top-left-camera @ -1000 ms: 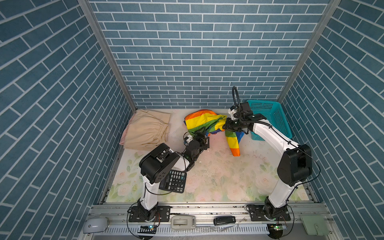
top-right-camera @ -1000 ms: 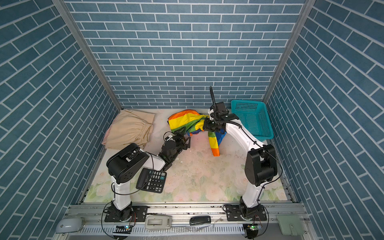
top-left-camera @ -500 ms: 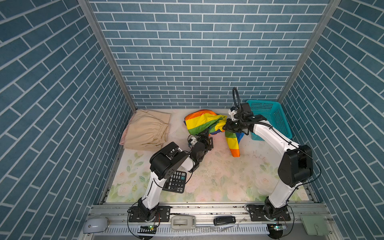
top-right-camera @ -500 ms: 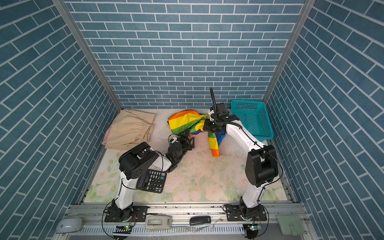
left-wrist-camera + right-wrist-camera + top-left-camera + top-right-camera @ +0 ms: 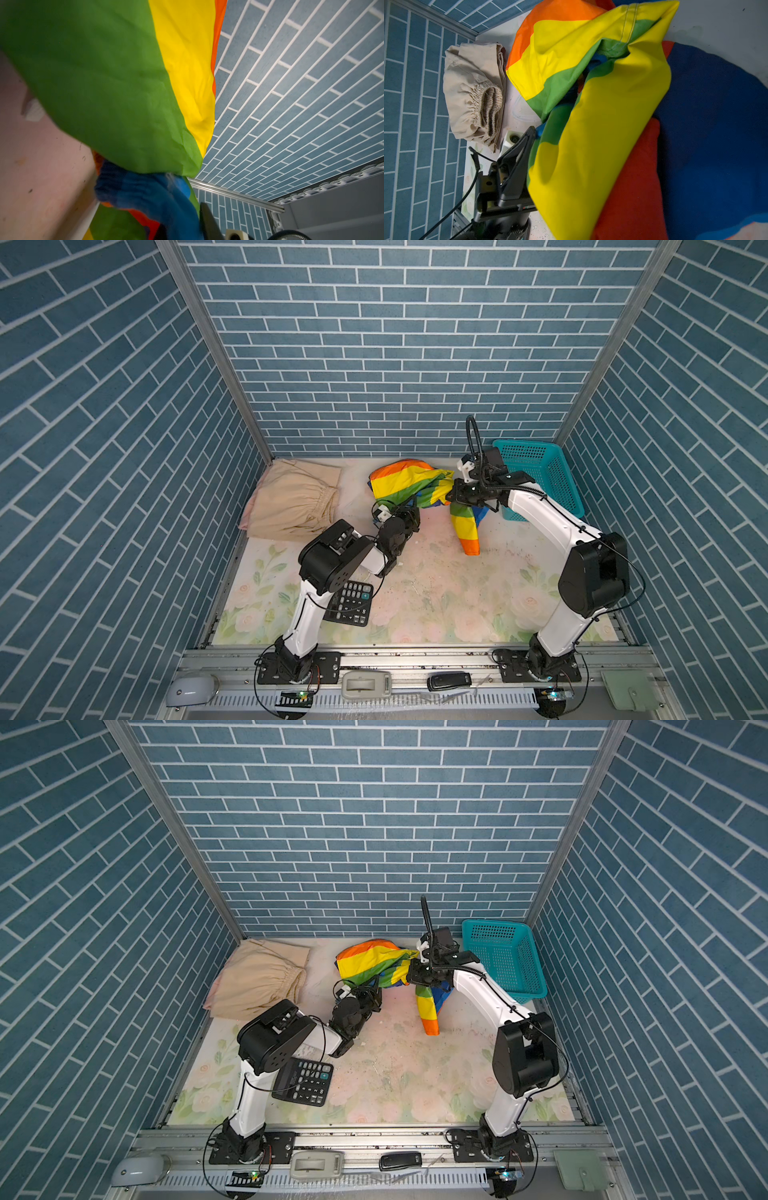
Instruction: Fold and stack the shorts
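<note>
Right gripper (image 5: pixel 453 497) pinches the rainbow shorts (image 5: pixel 399 483), raised at the back.
In both top views, the left gripper (image 5: pixel 409 515) meets their lower edge, grip unclear; beige shorts (image 5: pixel 291 506) lie back left. Left wrist: striped cloth close up. Right wrist: left gripper's tip touches it.

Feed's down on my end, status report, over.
Right gripper shut on rainbow shorts, half-lifted. Left gripper at their near edge, grip unclear. Beige shorts folded, back left. Calculator on mat.

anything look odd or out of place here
A black calculator lies on the table near the front left, partly under the left arm: an odd thing among laundry. The rainbow shorts are bunched up, not flat.
</note>
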